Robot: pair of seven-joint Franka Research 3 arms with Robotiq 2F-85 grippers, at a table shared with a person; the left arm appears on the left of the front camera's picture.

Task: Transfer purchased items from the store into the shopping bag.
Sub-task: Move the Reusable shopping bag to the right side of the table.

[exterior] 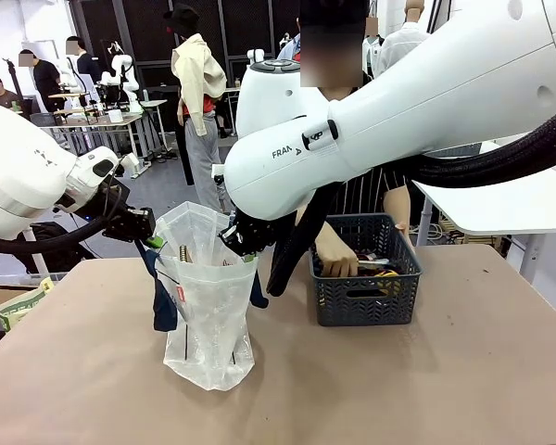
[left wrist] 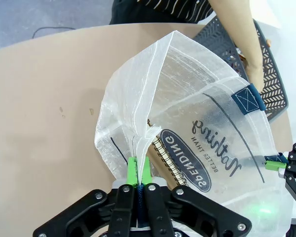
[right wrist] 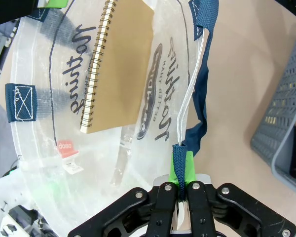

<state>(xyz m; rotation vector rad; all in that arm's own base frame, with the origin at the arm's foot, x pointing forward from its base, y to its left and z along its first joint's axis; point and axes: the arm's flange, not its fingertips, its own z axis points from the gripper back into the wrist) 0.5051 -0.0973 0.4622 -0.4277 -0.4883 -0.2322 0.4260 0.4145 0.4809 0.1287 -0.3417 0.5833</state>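
The clear shopping bag [exterior: 208, 315] with navy straps stands upright on the brown table, its mouth held apart by both grippers. My left gripper [exterior: 151, 239] is shut on the bag's left rim [left wrist: 139, 170]. On the opposite rim, at a navy strap, my right gripper [exterior: 241, 246] is shut [right wrist: 181, 173]. A brown spiral notebook [right wrist: 121, 59] lies inside the bag [left wrist: 170, 158]. The dark grey lattice basket [exterior: 366, 278] stands to the right of the bag. A person's hand [exterior: 336, 264] reaches into it among small packs [exterior: 382, 275].
The right arm's white body crosses over the middle of the table above the basket. A white side table [exterior: 500, 209] stands at the far right. A cardboard box with a green packet [exterior: 18, 301] sits off the table's left edge. Bare tabletop [exterior: 398, 389] lies in front.
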